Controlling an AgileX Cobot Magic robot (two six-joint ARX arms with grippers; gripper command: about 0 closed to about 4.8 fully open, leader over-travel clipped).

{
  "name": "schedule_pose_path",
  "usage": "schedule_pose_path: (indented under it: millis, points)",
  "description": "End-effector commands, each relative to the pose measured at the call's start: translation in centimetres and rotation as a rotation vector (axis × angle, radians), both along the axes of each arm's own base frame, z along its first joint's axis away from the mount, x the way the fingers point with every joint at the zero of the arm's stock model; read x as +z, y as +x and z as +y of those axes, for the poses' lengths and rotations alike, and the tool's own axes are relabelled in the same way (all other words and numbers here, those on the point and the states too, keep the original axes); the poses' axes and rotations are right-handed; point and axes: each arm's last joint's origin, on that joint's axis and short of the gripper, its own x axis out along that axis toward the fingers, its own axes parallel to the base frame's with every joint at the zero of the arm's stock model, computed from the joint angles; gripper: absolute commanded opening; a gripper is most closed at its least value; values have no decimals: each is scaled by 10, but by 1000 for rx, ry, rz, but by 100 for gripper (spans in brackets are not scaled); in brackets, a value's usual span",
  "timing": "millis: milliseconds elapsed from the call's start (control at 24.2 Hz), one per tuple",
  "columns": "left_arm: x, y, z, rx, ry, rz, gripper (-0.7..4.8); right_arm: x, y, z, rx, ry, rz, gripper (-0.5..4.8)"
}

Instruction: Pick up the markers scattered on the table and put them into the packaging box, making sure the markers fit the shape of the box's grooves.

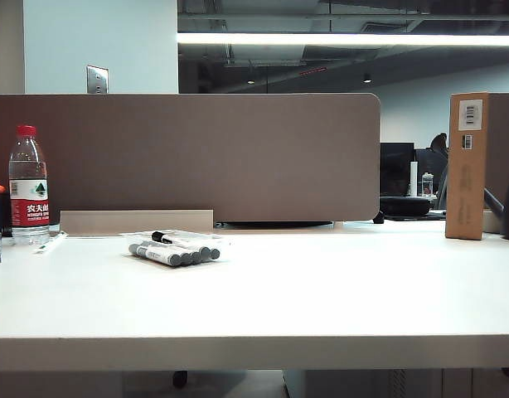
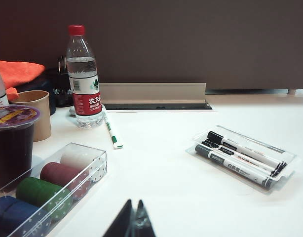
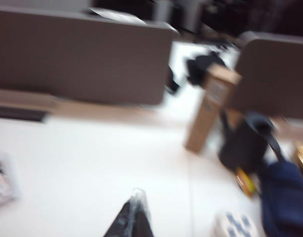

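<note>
Most of the markers lie in the packaging box on the table, right of the water bottle.

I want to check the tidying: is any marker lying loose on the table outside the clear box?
Yes. In the left wrist view most of the markers lie side by side inside the clear box, but one lies on the bare table beside the water bottle.

Ahead of me a brown rounded partition panel closes off the desk, a pale trunking strip along its foot. Above it I see a long ceiling light strip under dark ducting, and a pale wall carrying a metal switch plate.
</note>
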Motion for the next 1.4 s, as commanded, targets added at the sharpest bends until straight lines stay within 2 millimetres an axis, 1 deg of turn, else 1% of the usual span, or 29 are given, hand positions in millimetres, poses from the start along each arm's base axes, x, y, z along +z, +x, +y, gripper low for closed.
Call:
schedule_pose_path:
  millis: [41,165,455,578,620,661,702,744,785,826,992,1157,1281,1405]
  points:
    - [3,0,0,-3,1,-17,1,-27,-4,-8,-75,4,9,-5]
    - [3,0,0,-3,1,-17,1,-58,-6,-13,-120,7,-21,-5]
    - [3,0,0,-3,1,-17,1,-142,-6,-14,-130,25,-216,-5]
    - [3,0,0,-3,2,-17,1,-194,-11,-12,-43,37,-296,-5]
    - [3,0,0,-3,1,-17,1,-205,-11,-11,-28,39,-301,-5]
    - [3,0,0,-3,1,-17,1,-212,-10,-11,-21,39,-304,-5]
    - [3,0,0,-3,1,-17,1,-234,-6,-11,-3,40,-307,-5]
    - [3,0,0,-3,1,-17,1,-250,-3,-12,18,39,-308,-5]
    - [3,0,0,-3,1,-17,1,-258,-2,-13,26,39,-310,-5]
    - [3,0,0,-4,2,-17,1,-275,1,-14,43,38,-316,-5]
    - [3,0,0,-3,1,-17,1,-302,4,-15,43,49,-335,-5]
    - [3,0,0,-4,2,-17,1,-322,2,-15,43,49,-342,-5]
    - [3,0,0,-3,1,-17,1,-333,0,-15,43,48,-352,-5]
    - [3,0,0,-3,1,-17,1,-340,-1,-15,43,55,-354,-5]
